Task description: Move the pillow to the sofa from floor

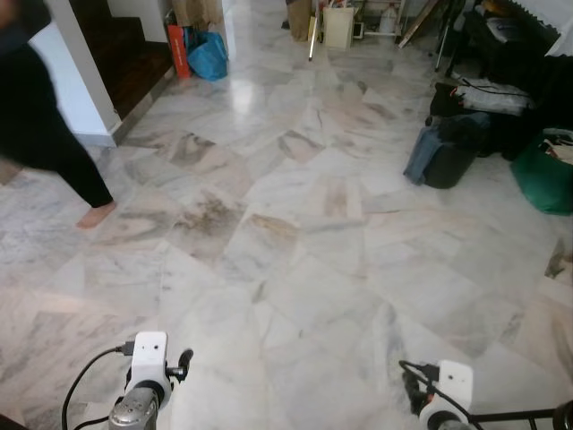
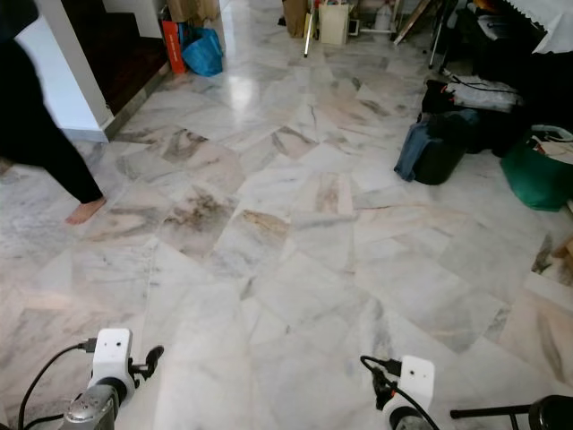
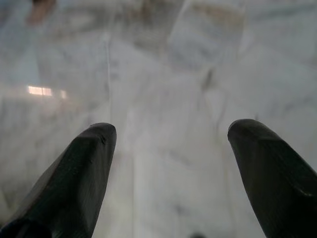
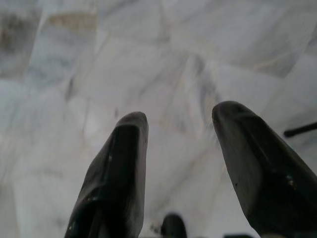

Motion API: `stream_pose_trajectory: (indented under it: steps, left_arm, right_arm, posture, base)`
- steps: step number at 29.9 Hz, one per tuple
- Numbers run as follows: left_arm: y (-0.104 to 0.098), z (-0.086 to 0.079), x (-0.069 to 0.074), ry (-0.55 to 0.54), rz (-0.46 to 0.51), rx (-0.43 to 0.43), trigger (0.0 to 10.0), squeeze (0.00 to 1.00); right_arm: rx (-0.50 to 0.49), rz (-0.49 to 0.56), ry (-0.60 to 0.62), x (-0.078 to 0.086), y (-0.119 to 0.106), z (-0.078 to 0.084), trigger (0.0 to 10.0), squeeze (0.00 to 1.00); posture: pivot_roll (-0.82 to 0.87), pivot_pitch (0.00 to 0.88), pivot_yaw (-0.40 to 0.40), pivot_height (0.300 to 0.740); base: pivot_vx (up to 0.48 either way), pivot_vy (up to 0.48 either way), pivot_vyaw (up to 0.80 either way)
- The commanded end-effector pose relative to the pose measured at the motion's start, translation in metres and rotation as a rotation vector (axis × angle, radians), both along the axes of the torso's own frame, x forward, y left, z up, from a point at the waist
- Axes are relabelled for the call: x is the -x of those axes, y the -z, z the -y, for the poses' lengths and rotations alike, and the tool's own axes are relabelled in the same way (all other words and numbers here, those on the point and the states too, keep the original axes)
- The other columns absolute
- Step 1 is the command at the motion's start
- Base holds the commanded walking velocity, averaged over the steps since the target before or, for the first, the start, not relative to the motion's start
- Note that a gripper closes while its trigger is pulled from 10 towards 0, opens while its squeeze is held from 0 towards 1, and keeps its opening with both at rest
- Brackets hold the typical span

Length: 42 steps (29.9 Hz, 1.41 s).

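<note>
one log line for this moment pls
phase: searching | left gripper: open, empty | right gripper: open, empty | marble floor ahead | person at left

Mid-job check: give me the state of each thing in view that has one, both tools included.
left tool: open, empty, over bare marble floor.
right tool: open, empty, over the floor.
person: mid-stride at the robot's left, bare foot on the floor.
dark bag: lying on the floor, right side.
green bag: on the floor at the right edge.
blue bag: standing by the far wall.
</note>
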<state>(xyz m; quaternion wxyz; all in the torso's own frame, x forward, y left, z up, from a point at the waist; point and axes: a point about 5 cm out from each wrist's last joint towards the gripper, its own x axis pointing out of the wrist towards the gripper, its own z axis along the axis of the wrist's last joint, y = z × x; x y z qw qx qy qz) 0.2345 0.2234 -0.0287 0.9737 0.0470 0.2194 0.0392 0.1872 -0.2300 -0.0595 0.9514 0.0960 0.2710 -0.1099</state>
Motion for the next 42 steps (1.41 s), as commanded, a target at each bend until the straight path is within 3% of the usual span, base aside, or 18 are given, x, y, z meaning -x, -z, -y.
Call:
stream_pose_trajectory:
  steps: [1, 5, 9, 13, 15, 16, 18, 19, 22, 24, 27, 28, 29, 30, 32, 38, 39, 42]
  left_arm:
    - [-0.012, -0.004, -0.006, -0.003, 0.098, -0.008, 10.0, 0.00]
    - [-0.046, 0.001, -0.017, 0.068, 0.323, -0.037, 10.0, 0.00]
    - [-0.069, 0.002, -0.007, 0.097, 0.439, -0.084, 10.0, 0.00]
    - [-0.081, -0.006, 0.014, 0.071, 0.481, -0.122, 10.0, 0.00]
    - [-0.083, -0.007, 0.017, 0.068, 0.486, -0.128, 10.0, 0.00]
    - [-0.087, -0.011, 0.027, 0.048, 0.483, -0.122, 10.0, 0.00]
    - [-0.089, -0.013, 0.035, 0.026, 0.470, -0.113, 10.0, 0.00]
    - [-0.087, -0.012, 0.039, 0.025, 0.442, -0.100, 10.0, 0.00]
    - [-0.078, -0.007, 0.038, 0.038, 0.401, -0.066, 10.0, 0.00]
    - [-0.070, 0.003, 0.023, 0.078, 0.351, -0.006, 10.0, 0.00]
    - [-0.059, 0.008, 0.003, 0.104, 0.308, 0.006, 10.0, 0.00]
    - [-0.051, 0.011, -0.006, 0.109, 0.254, 0.037, 10.0, 0.00]
    - [-0.051, 0.011, -0.006, 0.109, 0.254, 0.037, 10.0, 0.00]
    - [-0.040, 0.013, -0.014, 0.114, 0.178, 0.044, 10.0, 0.00]
    - [-0.029, 0.013, -0.017, 0.121, 0.095, 0.027, 10.0, 0.00]
    - [0.005, 0.003, -0.002, 0.067, -0.158, 0.027, 10.0, 0.00]
    - [0.017, 0.000, 0.009, 0.045, -0.260, 0.018, 10.0, 0.00]
    - [0.034, 0.002, 0.028, 0.032, -0.385, 0.012, 10.0, 0.00]
  right_arm:
    - [0.019, 0.090, 0.045, -0.005, -0.010, 0.009, 10.0, 0.00]
    - [0.095, 0.310, 0.053, -0.020, -0.040, 0.019, 10.0, 0.00]
    - [0.171, 0.480, 0.027, -0.023, -0.079, 0.017, 10.0, 0.00]
    - [0.213, 0.519, 0.001, -0.008, -0.093, 0.009, 10.0, 0.00]
    - [0.216, 0.520, 0.004, -0.004, -0.093, 0.007, 10.0, 0.00]
    - [0.220, 0.510, 0.014, 0.009, -0.095, 0.005, 10.0, 0.00]
    - [0.219, 0.490, 0.023, 0.020, -0.098, 0.002, 10.0, 0.00]
    - [0.204, 0.461, 0.025, 0.029, -0.096, 0.001, 10.0, 0.00]
    - [0.195, 0.416, 0.020, 0.032, -0.088, 0.001, 10.0, 0.00]
    - [0.166, 0.384, 0.012, 0.019, -0.079, 0.000, 10.0, 0.00]
    - [0.166, 0.343, -0.023, 0.002, -0.066, 0.000, 10.0, 0.00]
    - [0.157, 0.293, -0.032, -0.005, -0.056, 0.001, 10.0, 0.00]
    - [0.157, 0.293, -0.032, -0.005, -0.056, 0.001, 10.0, 0.00]
    - [0.157, 0.197, -0.046, -0.012, -0.043, 0.002, 10.0, 0.00]
    - [0.170, 0.118, -0.074, -0.017, -0.033, 0.002, 10.0, 0.00]
    - [0.121, -0.086, -0.089, -0.014, -0.007, -0.001, 10.0, 0.00]
    - [0.095, -0.170, -0.094, -0.005, 0.003, -0.003, 10.0, 0.00]
    - [0.056, -0.315, -0.135, 0.017, 0.021, -0.012, 10.0, 0.00]
  posture:
    - [0.04, 0.034, 0.014, 0.740]
    - [0.05, 0.019, 0.009, 0.740]
    - [0.05, 0.005, 0.006, 0.740]
    - [0.05, 0.000, -0.003, 0.740]
    - [0.05, 0.000, -0.004, 0.740]
    - [0.06, 0.000, -0.010, 0.740]
    - [0.06, 0.000, -0.011, 0.740]
    - [0.06, 0.000, -0.013, 0.740]
    - [0.05, 0.000, -0.013, 0.740]
    - [0.05, 0.000, -0.015, 0.740]
    - [0.05, 0.000, -0.018, 0.740]
    - [0.05, 0.000, -0.018, 0.740]
    - [0.05, 0.000, -0.018, 0.740]
    - [0.05, 0.000, -0.015, 0.740]
    - [0.05, 0.000, -0.015, 0.740]
    - [0.05, 0.000, -0.012, 0.740]
    - [0.06, 0.000, -0.014, 0.740]
    - [0.09, 0.000, -0.027, 0.740]
  base:
    - [0.000, 0.000, 0.00]
    - [0.000, 0.000, 0.00]
    - [0.000, 0.000, 0.00]
    - [0.000, 0.000, 0.00]
    - [0.000, 0.000, 0.00]
    - [0.000, 0.000, 0.00]
    - [0.000, 0.000, 0.00]
    - [0.000, 0.000, 0.00]
    - [0.000, 0.000, 0.00]
    - [0.000, 0.000, 0.00]
    - [0.000, 0.000, 0.00]
    - [0.000, 0.000, 0.00]
    - [0.000, 0.000, 0.00]
    - [0.000, 0.000, 0.00]
    - [0.000, 0.000, 0.00]
    - [0.000, 0.000, 0.00]
    - [0.000, 0.000, 0.00]
    - [0.000, 0.000, 0.00]
